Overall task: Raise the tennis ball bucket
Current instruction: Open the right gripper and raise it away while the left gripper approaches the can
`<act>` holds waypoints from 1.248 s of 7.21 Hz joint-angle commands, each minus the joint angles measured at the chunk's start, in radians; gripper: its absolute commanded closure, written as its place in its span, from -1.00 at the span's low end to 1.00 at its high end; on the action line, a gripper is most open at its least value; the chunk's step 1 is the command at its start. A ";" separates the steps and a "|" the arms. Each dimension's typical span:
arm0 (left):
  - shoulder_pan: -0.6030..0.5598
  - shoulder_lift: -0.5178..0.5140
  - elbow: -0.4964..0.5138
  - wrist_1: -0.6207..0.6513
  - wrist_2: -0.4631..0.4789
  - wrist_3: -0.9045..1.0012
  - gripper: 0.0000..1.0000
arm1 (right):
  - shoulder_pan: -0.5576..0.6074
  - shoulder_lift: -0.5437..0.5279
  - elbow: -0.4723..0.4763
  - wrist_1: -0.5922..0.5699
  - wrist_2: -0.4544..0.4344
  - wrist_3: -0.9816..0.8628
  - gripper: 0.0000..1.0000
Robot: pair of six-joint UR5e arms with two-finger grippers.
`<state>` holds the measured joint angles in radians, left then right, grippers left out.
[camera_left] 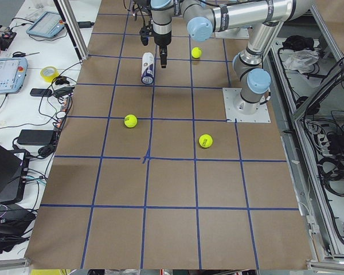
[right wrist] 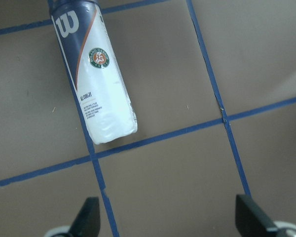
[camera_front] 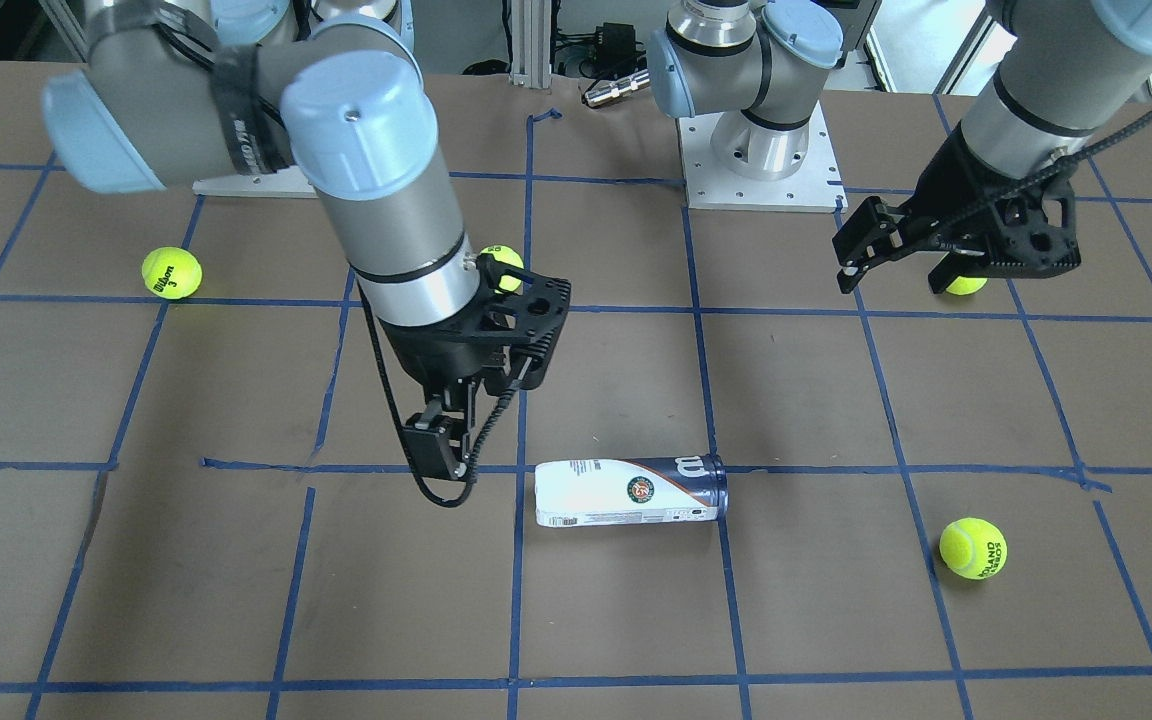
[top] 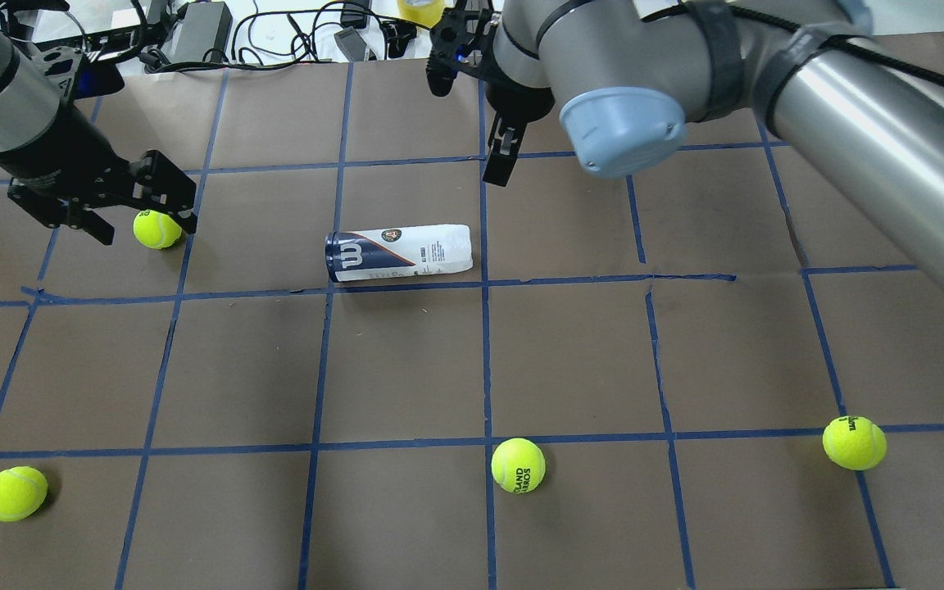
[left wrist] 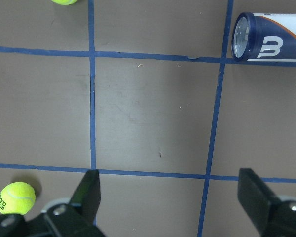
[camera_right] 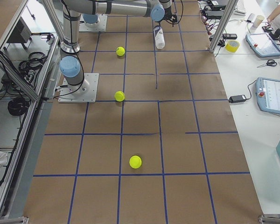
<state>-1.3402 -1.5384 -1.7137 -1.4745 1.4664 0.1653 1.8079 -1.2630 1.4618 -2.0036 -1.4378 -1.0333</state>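
The tennis ball bucket lies on its side on the brown table, with a white label and a navy end bearing a "W". It also shows in the overhead view and in both wrist views. My right gripper hovers open and empty off the can's white end, apart from it. My left gripper hovers open and empty well off the navy end.
Several yellow-green tennis balls lie on the table: one by the left gripper, one front left, one centre front, one front right. Blue tape lines grid the table. The arm bases stand at the robot's edge.
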 commanded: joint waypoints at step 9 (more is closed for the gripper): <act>-0.005 -0.430 -0.118 0.514 -0.501 0.022 -1.00 | -0.244 -0.325 -0.009 0.482 -0.132 0.874 -1.00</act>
<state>-1.3421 -1.9387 -1.8314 -0.9733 0.9818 0.1877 1.5375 -1.5730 1.4564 -1.5542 -1.5641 -0.2965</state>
